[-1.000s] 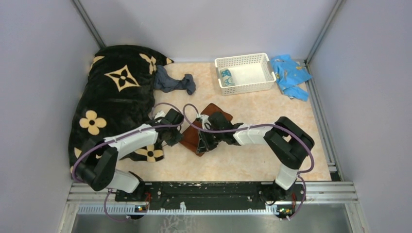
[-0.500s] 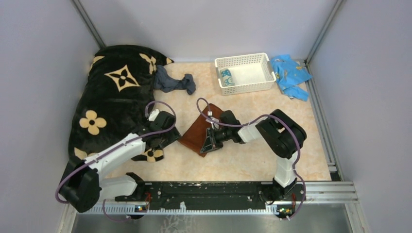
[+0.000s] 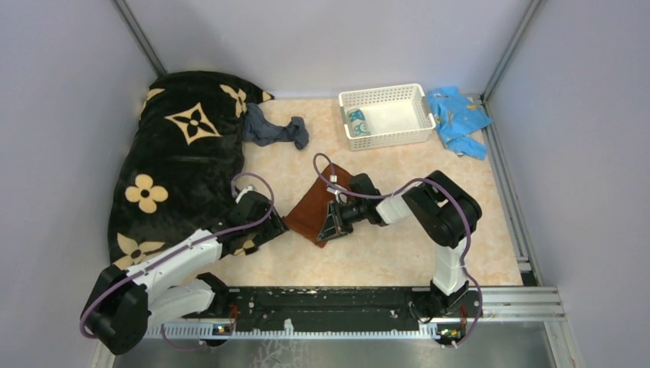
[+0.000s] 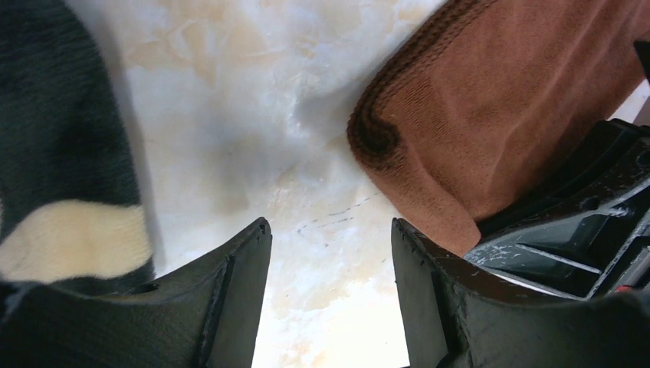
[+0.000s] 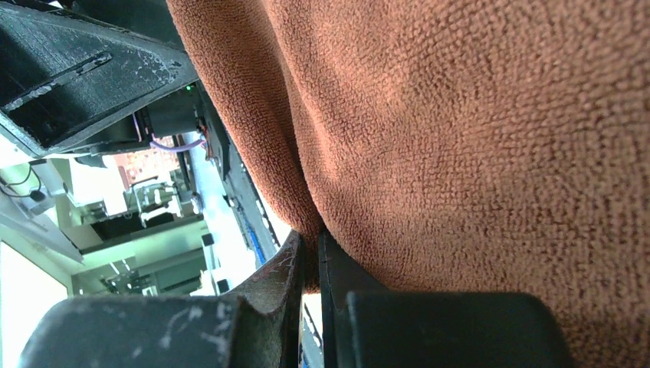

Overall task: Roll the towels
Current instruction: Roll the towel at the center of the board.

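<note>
rust-brown towel (image 5: 475,153), pinched in right hand (image 5: 310,247)

1. The small rust-brown terry towel (image 3: 313,205) lies mid-desk (image 3: 383,253), folded into a thick pad set on a slant. A rounded, doubled edge faces left. A fold at its near end is clamped between the fingers of the right pincer (image 3: 325,232).
2. The longer slate grey-blue soft towel (image 3: 274,130) lies crumpled and unrolled at the far left, its left end against the black flowered blanket (image 3: 184,153).
3. The small teal-and-white patterned towel (image 3: 356,121) sits rolled inside the white plastic basket (image 3: 387,139), by its left wall.
</note>
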Tool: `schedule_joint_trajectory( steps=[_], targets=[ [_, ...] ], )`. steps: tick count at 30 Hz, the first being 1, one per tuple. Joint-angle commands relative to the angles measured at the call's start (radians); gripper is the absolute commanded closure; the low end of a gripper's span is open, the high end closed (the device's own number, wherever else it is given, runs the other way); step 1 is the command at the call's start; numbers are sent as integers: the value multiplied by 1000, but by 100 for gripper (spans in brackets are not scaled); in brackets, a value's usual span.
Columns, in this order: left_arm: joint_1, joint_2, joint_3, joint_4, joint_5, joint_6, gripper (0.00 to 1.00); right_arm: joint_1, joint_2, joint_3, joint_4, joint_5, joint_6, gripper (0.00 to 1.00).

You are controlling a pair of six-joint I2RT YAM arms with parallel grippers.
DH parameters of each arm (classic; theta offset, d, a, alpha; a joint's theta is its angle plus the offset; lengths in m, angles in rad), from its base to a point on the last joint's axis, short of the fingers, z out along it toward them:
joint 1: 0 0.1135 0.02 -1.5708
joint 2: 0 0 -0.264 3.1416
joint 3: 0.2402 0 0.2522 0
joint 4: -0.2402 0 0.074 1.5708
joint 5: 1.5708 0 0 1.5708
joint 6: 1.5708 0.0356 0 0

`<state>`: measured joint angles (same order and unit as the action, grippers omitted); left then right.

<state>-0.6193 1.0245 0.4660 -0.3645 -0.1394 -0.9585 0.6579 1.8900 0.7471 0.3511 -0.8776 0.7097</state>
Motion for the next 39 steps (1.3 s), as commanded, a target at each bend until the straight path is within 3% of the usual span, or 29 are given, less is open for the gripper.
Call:
schedule_joint_trajectory(
  steps=[1,14,20,30,39],
  targets=[
    [6,53,13,126,36,33,35,-12,3,30,6,4,-15,100],
    [7,188,53,188,38,-32,36,-12,-48,70,-109,47,-79,96],
    [7,187,43,188,-9,-72,36,-11,-96,97,-187,93,-138,85],
    [12,314,76,175,0,-107,38,84,-297,207,-505,468,-428,68],
    [15,370,91,148,15,-113,39,282,-331,236,-502,682,-582,63]
  ],
)
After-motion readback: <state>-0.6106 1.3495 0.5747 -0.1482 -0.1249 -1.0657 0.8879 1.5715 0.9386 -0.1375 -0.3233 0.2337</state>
